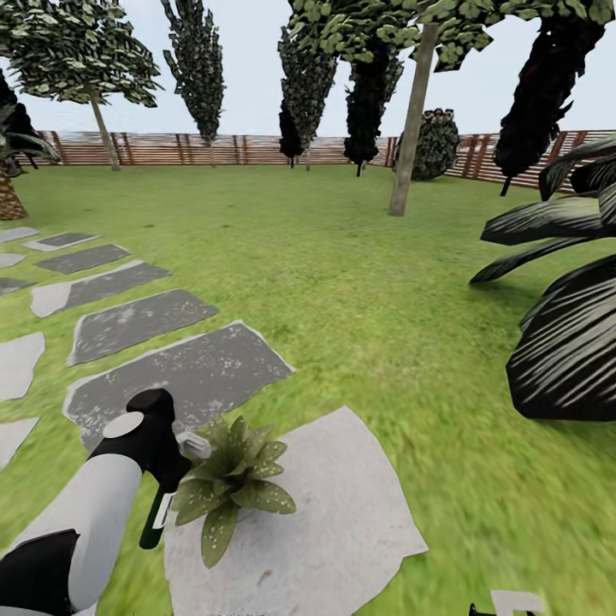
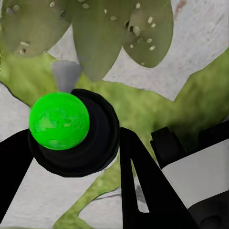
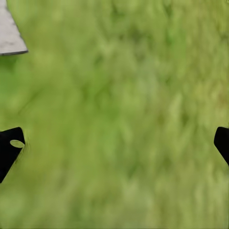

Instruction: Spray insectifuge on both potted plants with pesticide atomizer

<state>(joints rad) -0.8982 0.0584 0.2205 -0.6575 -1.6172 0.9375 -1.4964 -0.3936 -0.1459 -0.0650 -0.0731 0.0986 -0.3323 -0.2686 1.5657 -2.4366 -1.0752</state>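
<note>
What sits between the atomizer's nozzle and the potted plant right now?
Nothing visible does. The left gripper holds the pesticide atomizer right beside the potted plant, its pale nozzle aimed at leaves already flecked with white insectifuge.

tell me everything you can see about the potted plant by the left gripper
The potted plant is a low rosette of pointed green leaves dotted with whitish specks, standing on a pale grey stepping stone in the lawn. Its pot is hidden under the leaves. The left gripper holds the pesticide atomizer close beside it; the left wrist view shows speckled leaves just ahead.
</note>
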